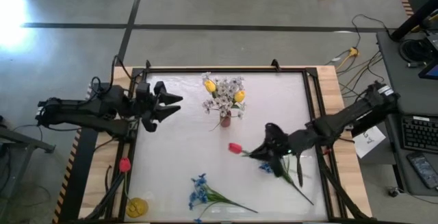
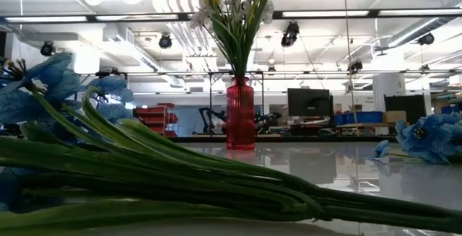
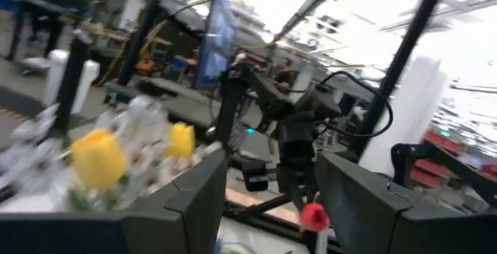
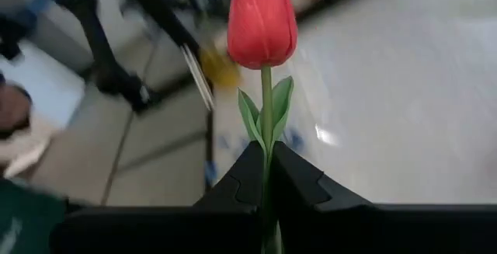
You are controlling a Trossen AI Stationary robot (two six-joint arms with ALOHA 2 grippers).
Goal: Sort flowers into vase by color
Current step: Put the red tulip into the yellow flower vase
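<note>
Gripping a red tulip (image 1: pixel 235 147) at frame centre, the right claw (image 1: pixel 263 153) is clenched; the left claw (image 1: pixel 164 106), released, is hovering left of the red vase (image 1: pixel 225 120).

White table (image 1: pixel 287 107), red vase (image 1: pixel 225 120), blue flowers (image 1: pixel 200 190) lying flat

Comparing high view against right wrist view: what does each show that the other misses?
Only the high view: the red vase with white and yellow flowers, the left pincer open beside it, the blue flowers lying near the table's front edge, another blue bloom under the right arm, and a yellow vase and red tulip at the table's front left corner.
Only the right wrist view: the stem pinched between the shut fingers, leaves just above them.
Both: the right pincer holding the red tulip.
</note>
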